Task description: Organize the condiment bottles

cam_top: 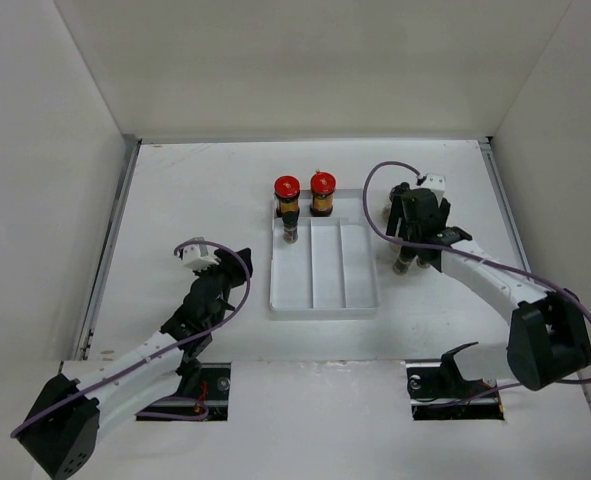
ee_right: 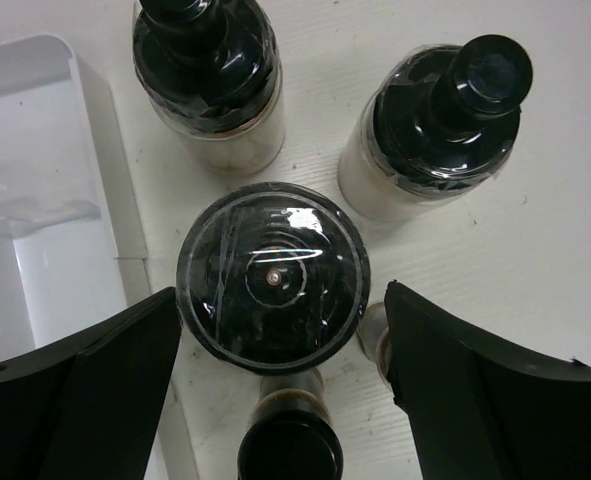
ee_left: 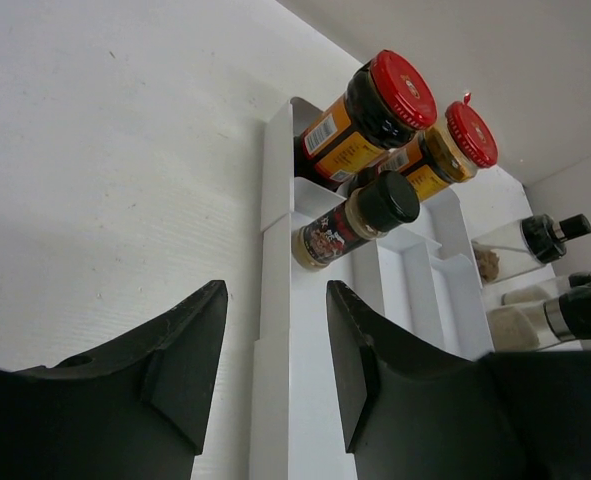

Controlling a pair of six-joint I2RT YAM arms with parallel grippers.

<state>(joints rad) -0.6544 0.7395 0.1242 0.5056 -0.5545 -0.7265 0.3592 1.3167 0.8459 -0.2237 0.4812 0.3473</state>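
White tabletop (cam_top: 195,190), white walls round it. Two red-capped bottles (cam_top: 287,190) stood at the 12 o'clock end of the white tray (cam_top: 325,295), in its left and middle channels. One black-capped shaker (cam_top: 291,232) stood just at 6 o'clock of the left one. The remaining shakers (ee_right: 440,110) clustered on the tabletop at 3 o'clock of the tray. The right claw (ee_right: 280,300) was released, spread wide either side of the middle shaker (ee_right: 271,275). The left claw (ee_left: 275,295), at 8 o'clock, had jaws apart and held nothing.

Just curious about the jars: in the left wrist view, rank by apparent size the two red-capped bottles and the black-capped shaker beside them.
1. Nearer red-capped bottle.
2. Farther red-capped bottle, farther and partly hidden; the two may really match.
3. Black-capped shaker, about as big in view as the farther bottle.
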